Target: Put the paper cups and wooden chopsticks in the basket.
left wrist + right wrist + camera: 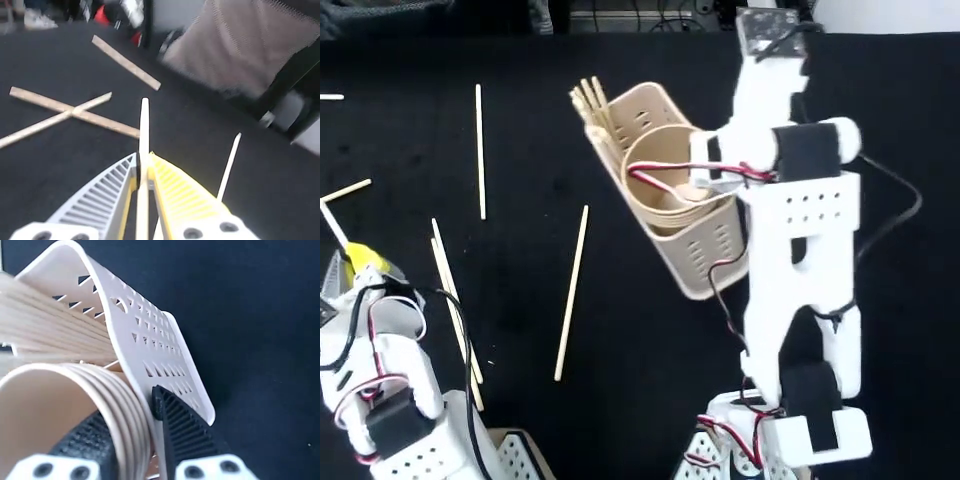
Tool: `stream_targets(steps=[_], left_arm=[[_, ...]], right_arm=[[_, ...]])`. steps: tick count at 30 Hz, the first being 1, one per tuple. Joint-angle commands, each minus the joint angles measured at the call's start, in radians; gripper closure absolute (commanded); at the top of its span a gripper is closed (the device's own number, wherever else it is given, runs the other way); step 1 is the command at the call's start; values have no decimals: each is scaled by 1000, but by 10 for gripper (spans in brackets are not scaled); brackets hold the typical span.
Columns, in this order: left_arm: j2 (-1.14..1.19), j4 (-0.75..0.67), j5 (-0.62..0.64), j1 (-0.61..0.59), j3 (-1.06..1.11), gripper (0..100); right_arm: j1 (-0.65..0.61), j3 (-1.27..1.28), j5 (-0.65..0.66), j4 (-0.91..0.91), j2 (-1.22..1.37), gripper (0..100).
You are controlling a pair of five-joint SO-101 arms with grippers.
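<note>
Matt plastic basket [710,255], smooth paper cups [655,205], bare wooden chopsticks [572,290], matt table [650,340]

Setup: one overhead cam, two wrist cams

The high view looks down from above on the black surface [400,130], with both arm bases at its near edge. The left wrist cam sits low, peering out along the left gripper [143,160] across the surface toward the room behind, and it shares the loose chopsticks [120,62] with the high view. The right wrist cam is jammed up close against the basket [165,350] and paper cups [55,400], which the high view catches too.
</note>
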Motion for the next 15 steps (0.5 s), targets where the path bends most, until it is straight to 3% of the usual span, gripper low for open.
stream_targets(steps=[1,9,15], left_arm=[[-6,-110,26,108,-140,971],[21,-529,48,538,-248,970],[307,-485,43,881,-446,967]], right_arm=[[-43,30,3,32,-12,988],[-147,216,-5,32,-344,988],[-230,364,-34,18,-407,988]])
